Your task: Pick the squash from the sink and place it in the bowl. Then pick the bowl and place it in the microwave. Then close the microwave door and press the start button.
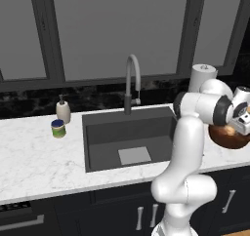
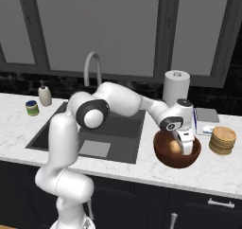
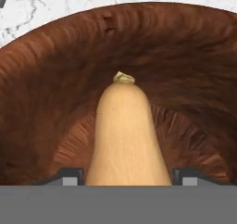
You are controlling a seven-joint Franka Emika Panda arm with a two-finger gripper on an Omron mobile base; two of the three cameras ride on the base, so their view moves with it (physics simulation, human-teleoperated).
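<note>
The reddish-brown bowl [image 2: 165, 161] [image 1: 228, 139] stands on the marble counter right of the dark sink [image 1: 97, 132] [image 2: 120, 128]. My gripper [image 2: 185, 147] [image 3: 127, 176] [image 1: 240, 122] reaches down into the bowl [image 3: 51, 84]. The tan squash [image 3: 124, 135] [image 2: 175, 146] lies lengthwise between the two fingertips, its stem end pointing away from the hand, and the tips sit against its sides. It rests low inside the bowl. The sink basin holds nothing but its light grey square. The microwave and its door are out of view.
A paper towel roll [image 2: 176, 88] stands behind the bowl. A stack of flat tan discs [image 2: 222, 140] and a small box [image 2: 206, 121] lie to its right. A green-labelled jar [image 1: 58, 128] and soap dispenser [image 1: 63, 110] sit left of the sink; the faucet [image 1: 132, 79] rises behind it.
</note>
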